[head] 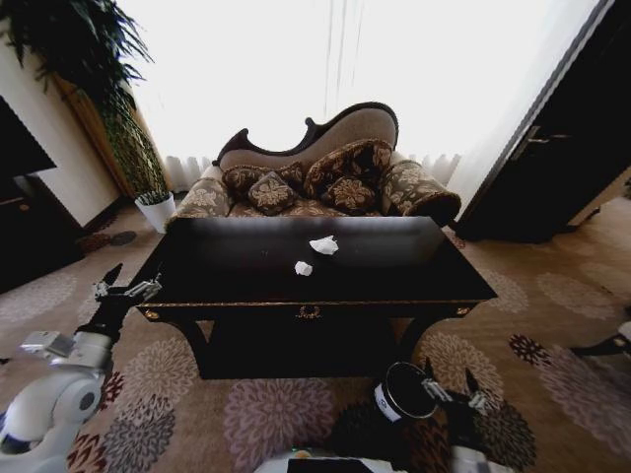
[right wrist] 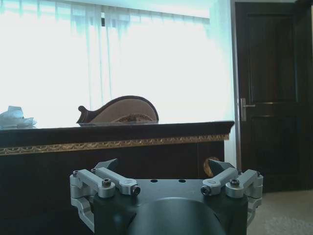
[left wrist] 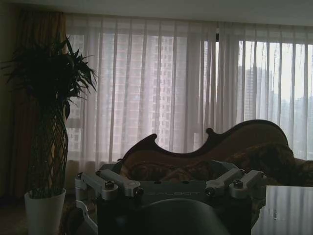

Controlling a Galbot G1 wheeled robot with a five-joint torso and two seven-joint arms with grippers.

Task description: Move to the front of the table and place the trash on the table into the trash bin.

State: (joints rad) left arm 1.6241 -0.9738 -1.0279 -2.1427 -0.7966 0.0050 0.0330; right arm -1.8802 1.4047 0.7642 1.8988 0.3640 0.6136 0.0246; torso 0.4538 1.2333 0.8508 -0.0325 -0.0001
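The glossy black table (head: 394,261) stands straight ahead, with a gold ornament on its front rail. Two crumpled white paper wads, the trash, lie on its top: one near the middle (head: 323,245), a smaller one (head: 304,268) closer to me. One wad (right wrist: 14,117) also sits on the tabletop edge (right wrist: 122,133) in the right wrist view. The round dark trash bin (head: 401,391) with a white label stands on the carpet before the table's right front leg. My right gripper (head: 452,386) (right wrist: 166,166) is open, just right of the bin. My left gripper (head: 128,283) is open, off the table's left front corner.
A patterned sofa (head: 315,177) stands close behind the table. At the back left are a white plant pot (head: 156,209) (left wrist: 44,210) and a tall plant, on the right a dark door (head: 552,148) (right wrist: 274,98). Patterned carpet lies free on both sides of the table.
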